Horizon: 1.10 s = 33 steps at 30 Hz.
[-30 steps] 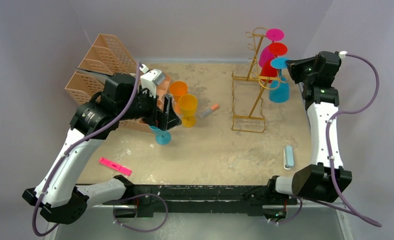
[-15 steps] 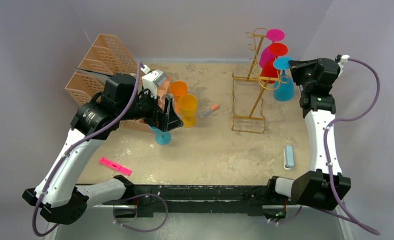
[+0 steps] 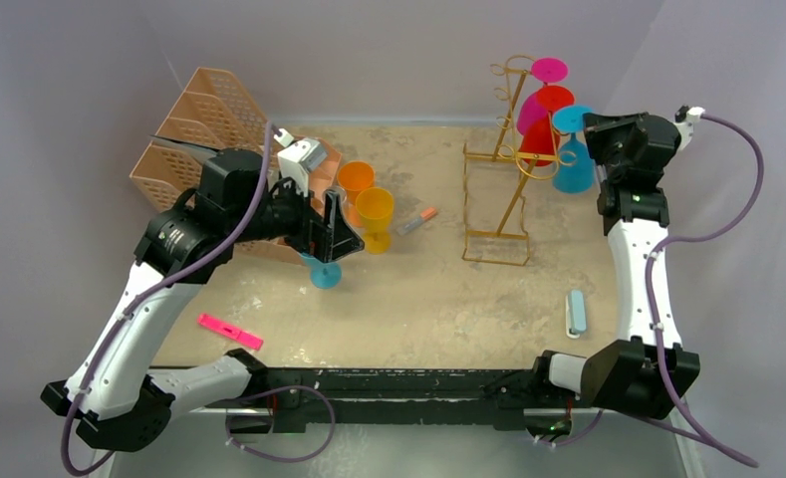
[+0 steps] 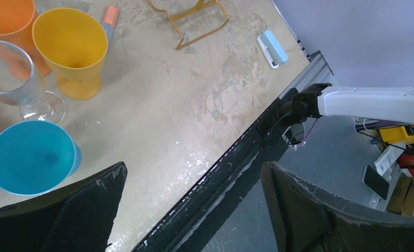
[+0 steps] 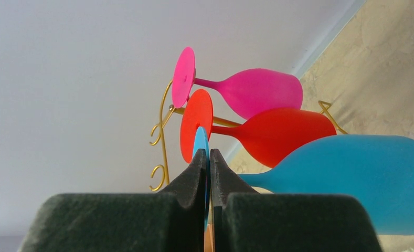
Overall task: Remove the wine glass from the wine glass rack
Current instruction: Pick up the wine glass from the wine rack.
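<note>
The gold wire wine glass rack [image 3: 496,199] stands at the back right of the table. A pink glass [image 5: 257,92] and a red glass [image 5: 283,134] hang from it upside down. My right gripper [image 3: 586,124] is shut on the thin foot disc [image 5: 200,140] of a blue wine glass [image 3: 574,167], which hangs bowl down just right of the rack's hook arm. Whether its stem still touches a hook I cannot tell. In the right wrist view the gripper [image 5: 209,152] pinches that disc edge-on. My left gripper [image 4: 193,168] stands open and empty above the table's left middle.
A blue glass [image 4: 29,157], a clear glass [image 4: 16,73], a yellow glass [image 3: 375,214] and an orange glass [image 3: 355,179] stand below the left gripper. A peach lattice organiser [image 3: 204,124] sits back left. A marker [image 3: 416,221], a pink item [image 3: 229,331] and a pale blue item [image 3: 575,312] lie on the table.
The right gripper has carried the blue wine glass to the right and slightly up, away from the rack's post. The left arm has barely shifted.
</note>
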### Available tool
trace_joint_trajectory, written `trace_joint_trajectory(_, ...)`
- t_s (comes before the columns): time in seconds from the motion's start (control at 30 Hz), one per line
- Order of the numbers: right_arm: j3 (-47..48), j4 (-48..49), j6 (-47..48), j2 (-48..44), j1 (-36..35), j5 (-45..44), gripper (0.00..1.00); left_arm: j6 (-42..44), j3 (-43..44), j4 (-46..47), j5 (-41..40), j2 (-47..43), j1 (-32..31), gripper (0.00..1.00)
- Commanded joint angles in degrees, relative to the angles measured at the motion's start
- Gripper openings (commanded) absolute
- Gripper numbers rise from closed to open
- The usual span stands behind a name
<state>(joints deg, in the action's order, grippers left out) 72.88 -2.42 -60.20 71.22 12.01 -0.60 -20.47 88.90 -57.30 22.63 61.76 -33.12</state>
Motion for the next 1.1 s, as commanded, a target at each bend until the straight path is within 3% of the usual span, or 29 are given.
trace_joint_trajectory(0.0, -0.2, 2.6, 1.7, -1.6, 0.2, -2.4, 0.0, -0.7, -0.2, 1.2, -2.0, 0.5, 0.2, 0.97)
trace_joint_trajectory(0.2, 0.0, 2.6, 2.7, -1.9, 0.2, -2.4, 0.0, -0.3, 0.0, 0.9, -1.8, 0.6, 0.3, 0.97)
trace_joint_trajectory(0.53, 8.7, -9.3, 11.5, -2.0, 0.2, -1.6, 0.0, -0.7, -0.9, 4.1, -4.6, -3.2, 0.2, 0.98)
trace_joint_trajectory(1.07, 10.8, -27.8, 35.3, -12.7, 0.2, -6.4, 0.0, -2.3, -1.9, 5.5, -11.8, -5.2, 0.3, 1.0)
